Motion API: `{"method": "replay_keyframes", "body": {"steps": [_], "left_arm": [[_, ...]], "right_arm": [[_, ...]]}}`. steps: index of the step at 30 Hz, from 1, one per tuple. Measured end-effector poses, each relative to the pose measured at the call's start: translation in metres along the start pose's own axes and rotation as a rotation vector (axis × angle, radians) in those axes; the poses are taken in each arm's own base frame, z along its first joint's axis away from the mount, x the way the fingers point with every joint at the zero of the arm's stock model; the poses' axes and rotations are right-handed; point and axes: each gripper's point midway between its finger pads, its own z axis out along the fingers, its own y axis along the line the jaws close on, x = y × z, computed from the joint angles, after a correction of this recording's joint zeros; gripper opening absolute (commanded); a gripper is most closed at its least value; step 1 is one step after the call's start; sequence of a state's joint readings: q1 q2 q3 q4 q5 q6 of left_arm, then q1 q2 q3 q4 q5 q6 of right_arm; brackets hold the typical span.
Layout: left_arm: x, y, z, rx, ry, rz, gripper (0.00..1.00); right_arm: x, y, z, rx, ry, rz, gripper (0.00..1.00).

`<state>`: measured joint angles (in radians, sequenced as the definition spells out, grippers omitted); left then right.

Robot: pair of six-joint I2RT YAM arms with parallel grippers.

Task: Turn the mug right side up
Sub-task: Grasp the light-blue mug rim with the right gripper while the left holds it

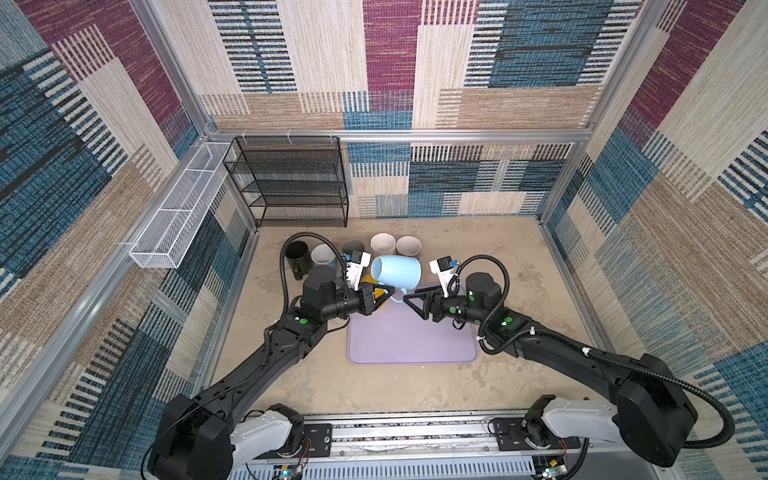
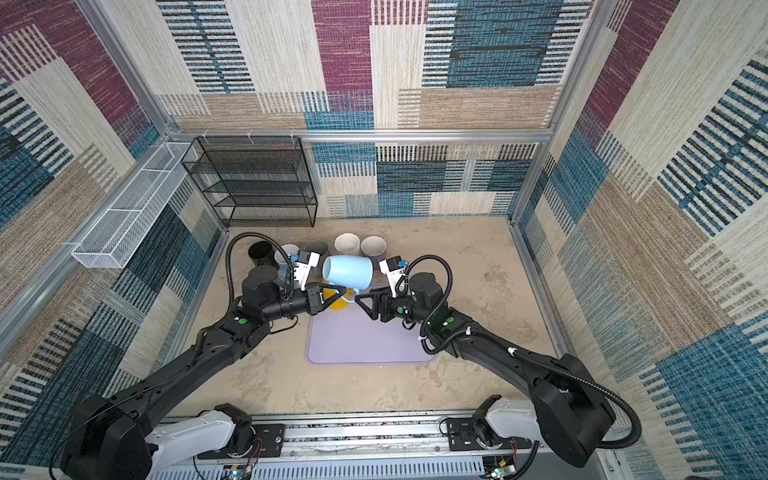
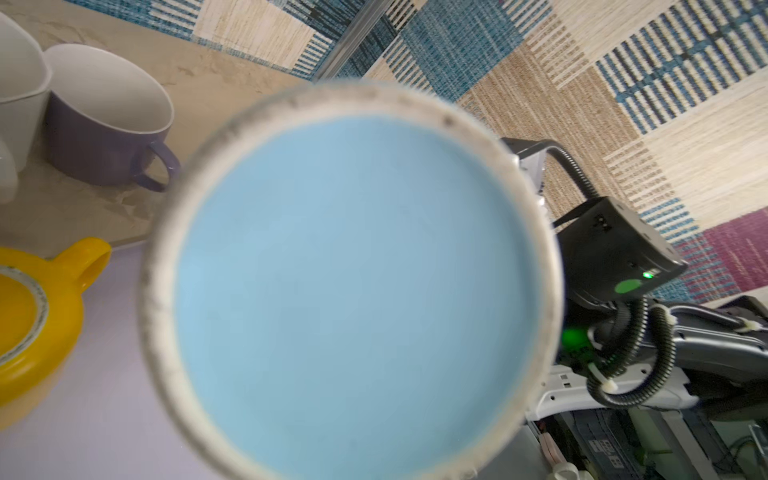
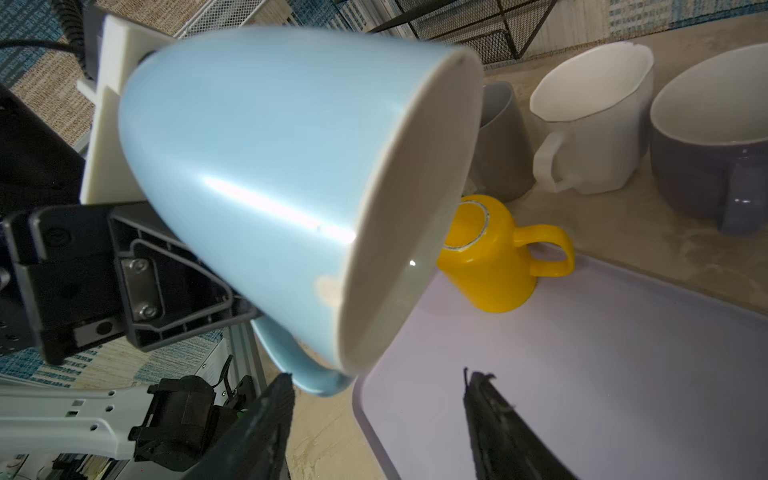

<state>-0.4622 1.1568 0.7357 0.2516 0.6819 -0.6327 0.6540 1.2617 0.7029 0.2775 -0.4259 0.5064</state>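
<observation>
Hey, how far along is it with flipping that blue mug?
Done: left pincer has the blue mug lifted in the air by its handle. In hand: mug lies sideways. Remaining: tip it upright and set it down; right pincer hangs open nearby.

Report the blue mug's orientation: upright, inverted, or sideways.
Sideways. The left gripper holds the blue mug by its handle above the mat; its base fills the left wrist view, its mouth the right.

No legible txt, labels, brands or nos. anywhere.
</observation>
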Motion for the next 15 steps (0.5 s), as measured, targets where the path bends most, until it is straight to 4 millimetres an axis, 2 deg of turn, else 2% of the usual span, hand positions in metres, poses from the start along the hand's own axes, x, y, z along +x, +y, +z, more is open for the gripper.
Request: {"method": "replay_keyframes", "body": {"steps": [5,15], "left_arm": [[-0.001,-0.015,0.0,0.09,-0.005,0.021,0.0],[-0.004,-0.035,-0.004,0.204,-0.031,0.043,0.0]], "right_arm": [[-0.005,0.013,-0.004,-0.059,-0.023,0.0,0.67],[-0.022,0.039,-0.011,-0.178,-0.082,0.001,0.58]]}}
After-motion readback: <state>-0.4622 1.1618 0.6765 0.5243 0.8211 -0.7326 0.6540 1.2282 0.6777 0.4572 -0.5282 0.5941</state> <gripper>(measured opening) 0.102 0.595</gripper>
